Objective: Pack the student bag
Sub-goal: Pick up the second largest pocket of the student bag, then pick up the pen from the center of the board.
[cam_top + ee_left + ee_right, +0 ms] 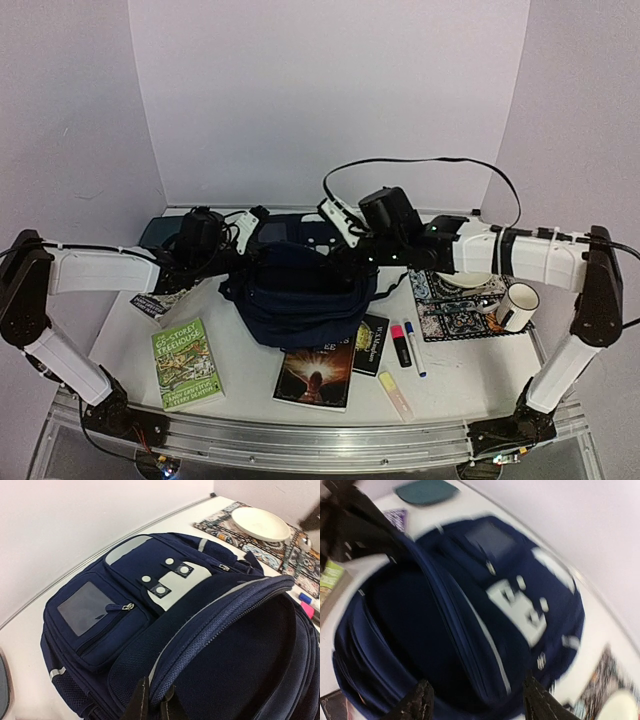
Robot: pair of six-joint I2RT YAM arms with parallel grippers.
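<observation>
While the worktop (pixel 250 385) carries the student bag (pixel 300 290) lying with its main pocket unzipped, the left hand (pixel 154 702) is closed on the bag's zip rim, I think to hold the mouth wide for packing. The right hand (pixel 479 702) hangs over the bag, fingers spread, holding nothing. The pocket looks empty. A green book (pixel 187 365) and markers (pixel 401 345) lie in front of the bag.

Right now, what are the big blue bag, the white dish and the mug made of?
The student bag looks like woven cloth, matte navy: stitched seams, zips and a mesh side pocket show. The white dish looks like glazed ceramic, smooth with a soft shine, though plastic is possible. The mug seems ceramic too, white and thick-walled, but it is too small to be sure.
</observation>
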